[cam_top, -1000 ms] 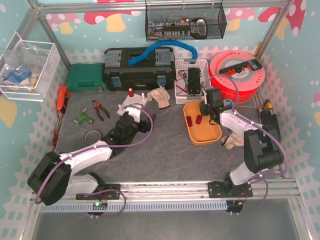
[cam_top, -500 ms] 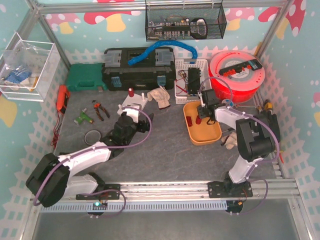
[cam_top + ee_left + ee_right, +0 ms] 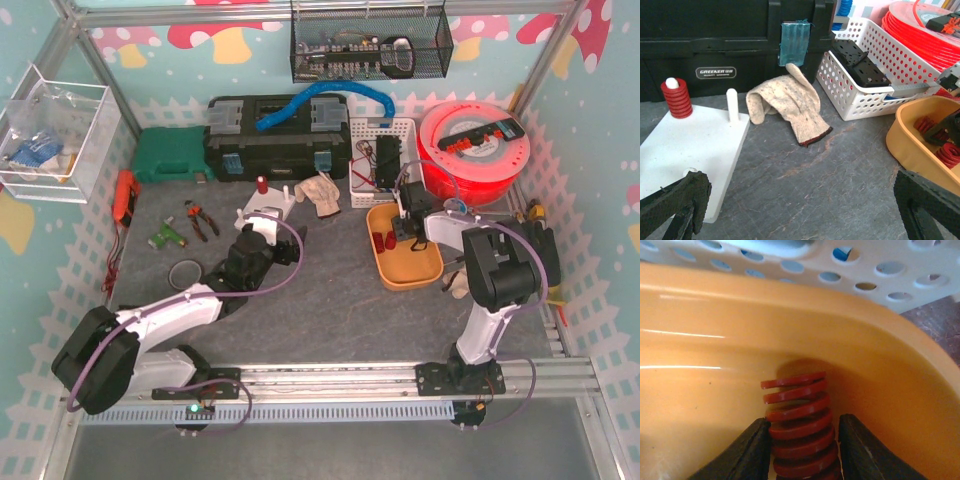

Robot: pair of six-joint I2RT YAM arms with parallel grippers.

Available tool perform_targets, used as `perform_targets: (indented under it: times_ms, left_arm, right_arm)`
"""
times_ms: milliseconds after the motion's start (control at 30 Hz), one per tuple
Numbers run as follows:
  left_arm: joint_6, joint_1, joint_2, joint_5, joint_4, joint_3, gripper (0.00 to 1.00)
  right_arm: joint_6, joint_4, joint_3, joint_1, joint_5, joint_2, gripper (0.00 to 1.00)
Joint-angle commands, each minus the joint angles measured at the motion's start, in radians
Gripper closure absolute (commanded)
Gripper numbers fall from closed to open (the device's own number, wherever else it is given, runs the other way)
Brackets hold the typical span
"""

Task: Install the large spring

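Red coil spring (image 3: 796,405) lies on its side in the orange tray (image 3: 700,340) at the table's right, between the narrowed fingers of the right gripper (image 3: 802,435). From the left: the left gripper (image 3: 805,197) spread wide, holding nothing, at a white peg board (image 3: 695,145) (one peg wears a second spring (image 3: 676,97)), then a knit glove (image 3: 790,107), then the tray.

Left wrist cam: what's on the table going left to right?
red spring on its peg → bare white peg → knit glove → white basket → orange tray
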Motion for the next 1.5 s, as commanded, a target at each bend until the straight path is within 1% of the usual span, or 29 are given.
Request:
perform_targets:
  times_ms: [0, 67, 100, 233, 367, 600, 733, 867, 1033, 1233, 1300, 1433, 1467]
  left_arm:
    - [0.008, -0.002, -0.016, -0.008, 0.005, -0.010, 0.01]
    - [0.006, -0.003, -0.018, -0.007, 0.004, -0.011, 0.01]
    - [0.005, -0.003, -0.020, -0.006, 0.005, -0.013, 0.01]
    - [-0.001, -0.003, -0.010, 0.006, 0.022, -0.019, 0.01]
    - [-0.001, -0.003, 0.000, 0.008, 0.015, -0.010, 0.01]
    - [-0.016, -0.003, -0.034, -0.001, 0.015, -0.021, 0.01]
    - [-0.030, -0.003, -0.064, -0.031, 0.022, -0.033, 0.01]
    - [-0.054, -0.003, -0.103, -0.028, 0.020, -0.039, 0.01]
    - [-0.104, -0.003, -0.159, 0.074, 0.022, -0.035, 0.01]
    - [-0.217, -0.003, -0.184, 0.266, -0.019, -0.006, 0.02]
    - [-0.249, -0.003, -0.185, 0.336, -0.026, -0.002, 0.02]
    - [-0.296, -0.003, -0.178, 0.418, -0.062, 0.020, 0.06]
    - [-0.303, -0.003, -0.173, 0.444, -0.071, 0.026, 0.10]
  right_arm:
    - [0.017, -0.024, -0.005, -0.007, -0.030, 0.030, 0.59]
    - [0.021, -0.023, -0.006, -0.007, -0.030, 0.034, 0.60]
    - [0.020, -0.019, -0.009, -0.007, -0.033, 0.033, 0.61]
    - [0.013, -0.003, -0.014, -0.007, -0.050, 0.010, 0.74]
    - [0.017, -0.003, -0.015, -0.006, -0.058, -0.028, 0.81]
    - [0.021, 0.026, -0.064, -0.004, -0.038, -0.165, 0.85]
    - [0.014, 0.061, -0.108, 0.006, -0.066, -0.271, 0.88]
    - [-0.011, 0.170, -0.196, 0.036, -0.141, -0.417, 0.89]
    - [-0.006, 0.313, -0.293, 0.105, -0.254, -0.548, 0.90]
    - [-0.070, 0.427, -0.353, 0.300, -0.213, -0.598, 0.92]
    - [-0.080, 0.483, -0.390, 0.347, -0.215, -0.612, 0.93]
    - [-0.100, 0.590, -0.473, 0.421, -0.246, -0.640, 0.93]
    - [-0.114, 0.613, -0.488, 0.443, -0.241, -0.646, 0.93]
